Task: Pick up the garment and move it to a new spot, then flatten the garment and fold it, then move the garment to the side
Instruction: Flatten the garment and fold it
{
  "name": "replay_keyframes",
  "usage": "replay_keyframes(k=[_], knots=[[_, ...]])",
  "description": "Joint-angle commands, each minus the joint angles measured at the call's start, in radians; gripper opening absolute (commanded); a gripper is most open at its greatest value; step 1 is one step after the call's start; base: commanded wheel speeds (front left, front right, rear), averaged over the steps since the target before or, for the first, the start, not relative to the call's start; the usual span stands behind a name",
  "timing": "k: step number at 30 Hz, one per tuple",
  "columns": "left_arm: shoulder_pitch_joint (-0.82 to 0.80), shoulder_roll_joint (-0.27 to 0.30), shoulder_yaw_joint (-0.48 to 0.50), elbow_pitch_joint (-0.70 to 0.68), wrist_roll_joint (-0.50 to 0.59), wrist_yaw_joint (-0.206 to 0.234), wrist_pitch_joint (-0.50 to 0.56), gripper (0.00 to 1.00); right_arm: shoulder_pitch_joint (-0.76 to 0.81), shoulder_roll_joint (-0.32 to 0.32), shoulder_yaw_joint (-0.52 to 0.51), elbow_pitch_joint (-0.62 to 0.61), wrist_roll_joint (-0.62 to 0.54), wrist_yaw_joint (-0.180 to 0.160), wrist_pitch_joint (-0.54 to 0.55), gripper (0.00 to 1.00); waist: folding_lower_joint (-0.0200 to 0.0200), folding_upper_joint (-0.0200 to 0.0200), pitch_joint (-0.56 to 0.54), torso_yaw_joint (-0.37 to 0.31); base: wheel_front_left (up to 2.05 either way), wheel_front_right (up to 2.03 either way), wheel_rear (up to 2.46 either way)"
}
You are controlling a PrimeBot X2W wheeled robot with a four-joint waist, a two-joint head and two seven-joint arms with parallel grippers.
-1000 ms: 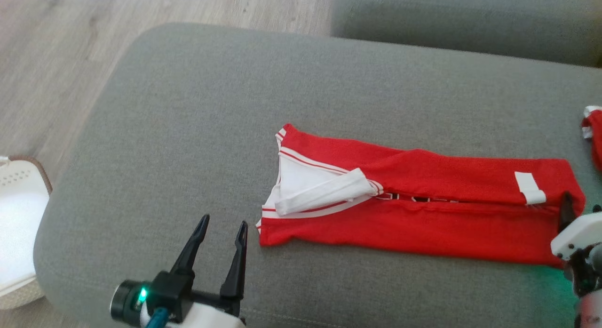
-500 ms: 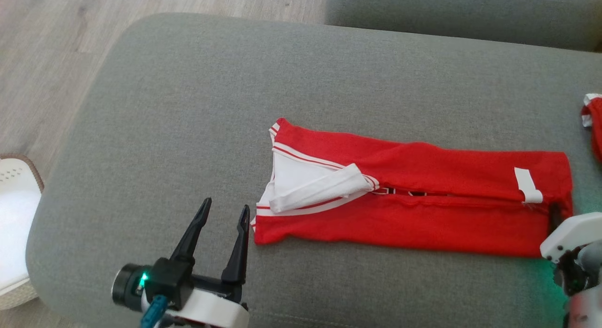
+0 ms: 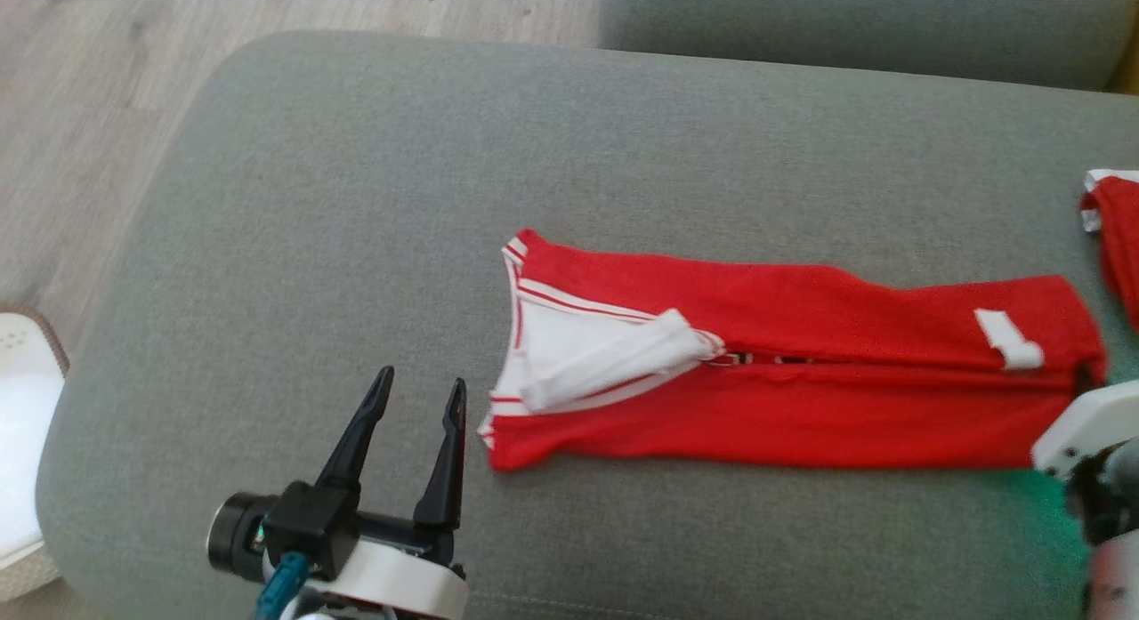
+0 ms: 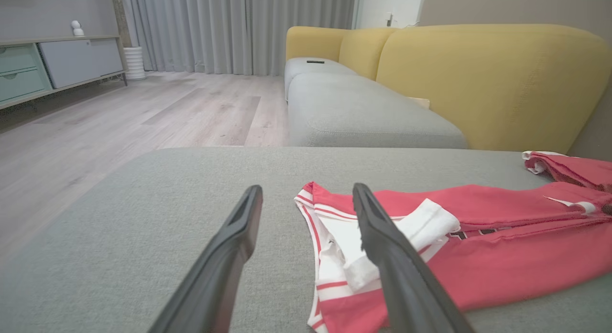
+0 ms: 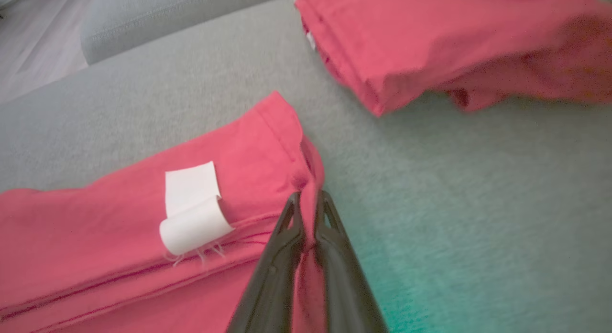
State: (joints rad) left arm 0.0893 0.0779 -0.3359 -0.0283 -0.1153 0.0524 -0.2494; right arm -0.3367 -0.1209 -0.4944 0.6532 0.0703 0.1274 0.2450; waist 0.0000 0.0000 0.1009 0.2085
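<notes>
A red garment [image 3: 801, 371] with white trim lies folded into a long strip on the grey sofa cushion [image 3: 356, 202], collar end to the left. My left gripper [image 3: 421, 378] stands open just left of the collar end, its fingers apart over bare cushion, and the garment [image 4: 502, 256] lies beside its right finger [image 4: 382, 237]. My right gripper [image 5: 310, 197] is shut on the garment's [image 5: 95, 237] right hem edge, red cloth pinched between the fingers, close to a white label [image 5: 191, 209]. In the head view the right gripper [image 3: 1084, 375] sits at the strip's right end.
Another red garment [image 3: 1117, 237] lies folded at the cushion's right edge, close to my right gripper [image 5: 454, 51]. A second grey seat [image 3: 845, 24] lies beyond, with yellow backrests [image 4: 478, 75]. A white basket [image 3: 18, 442] stands on the wood floor [image 3: 71, 113] at the left.
My right gripper has shut on the garment's right hem edge. The left gripper stays open in the same place. The head view has shifted slightly.
</notes>
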Motion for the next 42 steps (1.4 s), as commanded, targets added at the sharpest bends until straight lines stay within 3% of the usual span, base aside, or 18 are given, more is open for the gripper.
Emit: replay_keyframes(k=[1,5,9,18,25,31,42], knots=[[-0.039,-0.011,0.042,-0.031,0.012,-0.004,-0.012,1.00,-0.015,-0.044,0.021,-0.051,0.005,0.003,-0.013,0.00,0.0000,0.0000,-0.005,-0.007,0.00,0.00,0.00],[-0.035,-0.015,0.054,-0.031,0.016,-0.009,-0.012,1.00,-0.001,-0.094,0.028,-0.110,0.024,0.003,0.011,0.00,0.0000,0.0000,-0.019,-0.028,0.00,0.00,0.00],[-0.025,-0.019,0.063,-0.027,0.019,-0.012,-0.012,1.00,0.021,-0.096,0.050,-0.208,0.061,0.003,0.056,0.00,0.0000,0.0000,-0.037,-0.050,0.00,0.00,0.00],[-0.008,-0.024,0.051,-0.007,0.020,-0.024,-0.012,1.00,0.074,0.005,0.195,-0.464,0.162,0.003,0.129,0.00,0.0000,0.0000,-0.096,-0.055,0.00,0.00,0.00],[0.001,-0.026,0.040,-0.001,0.015,-0.029,-0.012,1.00,0.085,0.057,0.302,-0.553,0.206,0.003,0.159,0.00,0.0000,0.0000,-0.123,-0.003,0.00,0.00,0.00],[0.008,-0.027,0.026,0.007,0.011,-0.029,-0.012,1.00,0.093,0.070,0.413,-0.550,0.279,0.003,0.156,0.00,0.0000,0.0000,-0.136,0.076,0.00,0.00,0.00],[-0.006,-0.028,0.003,0.019,-0.004,-0.029,-0.012,1.00,0.042,0.070,0.624,-0.374,0.396,0.003,0.089,0.00,0.0000,0.0000,-0.120,0.207,0.00,0.00,0.00]])
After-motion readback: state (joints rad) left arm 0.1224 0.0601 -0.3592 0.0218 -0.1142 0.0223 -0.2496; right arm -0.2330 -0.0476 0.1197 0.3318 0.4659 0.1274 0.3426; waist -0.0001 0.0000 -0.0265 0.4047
